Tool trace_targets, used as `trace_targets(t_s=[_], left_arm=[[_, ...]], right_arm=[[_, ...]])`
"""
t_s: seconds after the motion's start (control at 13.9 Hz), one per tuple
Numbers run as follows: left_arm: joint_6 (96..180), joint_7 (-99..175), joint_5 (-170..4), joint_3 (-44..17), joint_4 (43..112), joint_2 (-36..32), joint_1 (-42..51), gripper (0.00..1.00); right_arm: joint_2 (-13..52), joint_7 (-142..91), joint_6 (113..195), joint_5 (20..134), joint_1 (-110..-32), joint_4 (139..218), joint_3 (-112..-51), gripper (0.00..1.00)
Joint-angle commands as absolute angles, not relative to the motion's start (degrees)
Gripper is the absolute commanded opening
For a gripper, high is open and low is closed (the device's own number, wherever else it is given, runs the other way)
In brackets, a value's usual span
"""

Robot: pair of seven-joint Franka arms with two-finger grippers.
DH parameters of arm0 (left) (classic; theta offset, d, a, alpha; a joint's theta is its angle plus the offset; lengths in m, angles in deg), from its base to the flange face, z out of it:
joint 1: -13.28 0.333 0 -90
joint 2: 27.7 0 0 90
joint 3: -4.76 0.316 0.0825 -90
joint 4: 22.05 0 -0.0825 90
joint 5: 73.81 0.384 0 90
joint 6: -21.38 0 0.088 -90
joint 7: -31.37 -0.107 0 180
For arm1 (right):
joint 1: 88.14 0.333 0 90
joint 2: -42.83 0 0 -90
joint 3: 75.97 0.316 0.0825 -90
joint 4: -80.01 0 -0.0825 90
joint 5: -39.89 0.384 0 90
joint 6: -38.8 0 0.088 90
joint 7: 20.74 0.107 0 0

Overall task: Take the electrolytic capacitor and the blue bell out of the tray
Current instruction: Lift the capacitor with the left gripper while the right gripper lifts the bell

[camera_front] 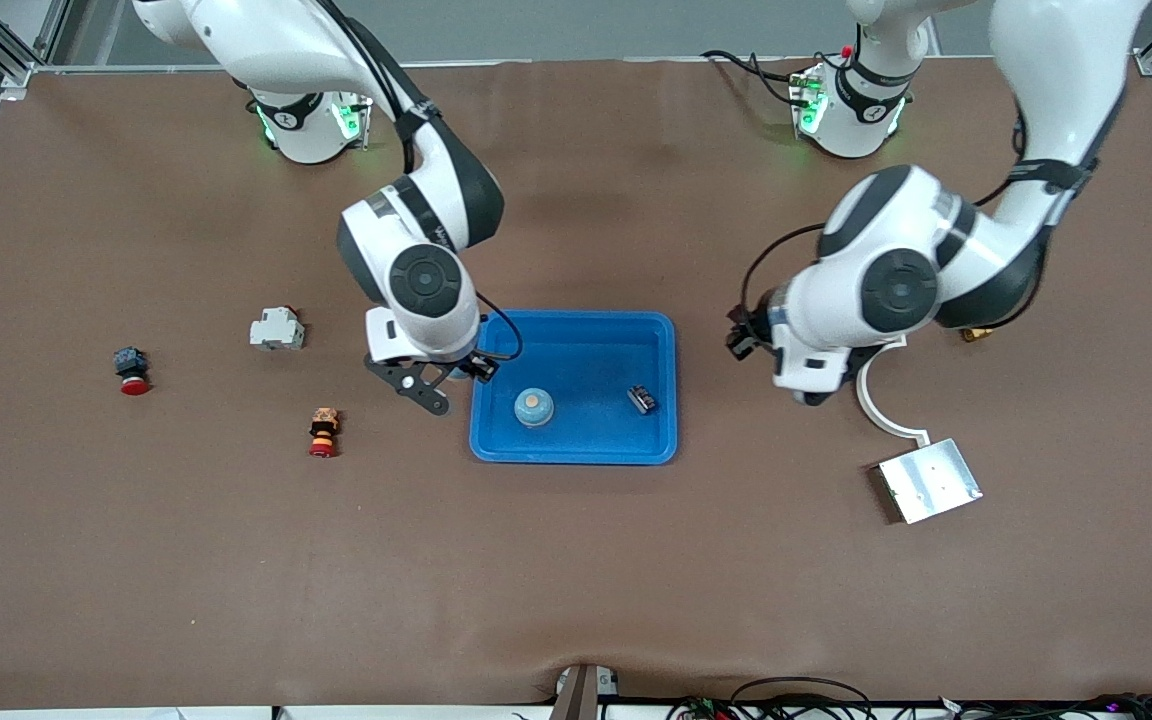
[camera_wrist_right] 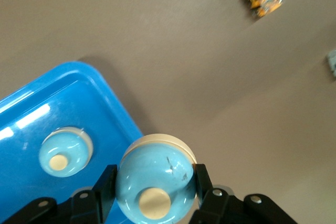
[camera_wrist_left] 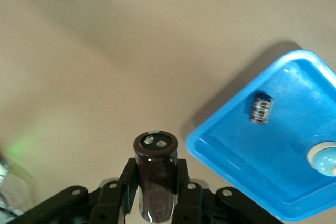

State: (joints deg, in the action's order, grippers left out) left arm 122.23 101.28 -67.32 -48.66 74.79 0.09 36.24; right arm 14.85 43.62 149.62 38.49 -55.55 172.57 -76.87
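The left end effector is gripping a dark brown capacitor between its fingers, hanging over bare table beside the blue tray, toward the left arm's end. The right end effector is clamping a pale blue bell with a cream button, hovering over the tray's edge at the right arm's end. Inside the tray a second blue bell and a small dark capacitor are lying apart. Out on the table a white block, a red-capped button, an orange and red stack and a metal plate are sitting.
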Motion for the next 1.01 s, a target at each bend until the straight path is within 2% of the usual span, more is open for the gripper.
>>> trace_targets(t_s=[0.0, 0.5, 0.72, 0.94], left_arm=[[119.48, 94.42, -67.75, -52.27, 76.91, -2.46, 43.84, 0.00], [117.18, 67.89, -67.22, -52.19, 82.36, -11.43, 58.17, 0.00], [117.97, 61.45, -62.75, -52.10, 82.89, -11.44, 61.70, 0.00], [122.26, 55.65, -61.24, -52.10, 84.46, -11.17, 66.00, 0.00]], right_arm=[[20.67, 37.82, 147.71, 38.66, -59.13, 177.04, -75.97, 0.00], [30.16, 22.53, 145.50, 39.45, -67.21, 184.06, -75.88, 0.00], [33.94, 15.85, 144.98, 40.15, -70.64, 186.53, -75.88, 0.00], [36.23, 10.13, 142.61, 40.77, -73.54, 187.58, -75.97, 0.00]])
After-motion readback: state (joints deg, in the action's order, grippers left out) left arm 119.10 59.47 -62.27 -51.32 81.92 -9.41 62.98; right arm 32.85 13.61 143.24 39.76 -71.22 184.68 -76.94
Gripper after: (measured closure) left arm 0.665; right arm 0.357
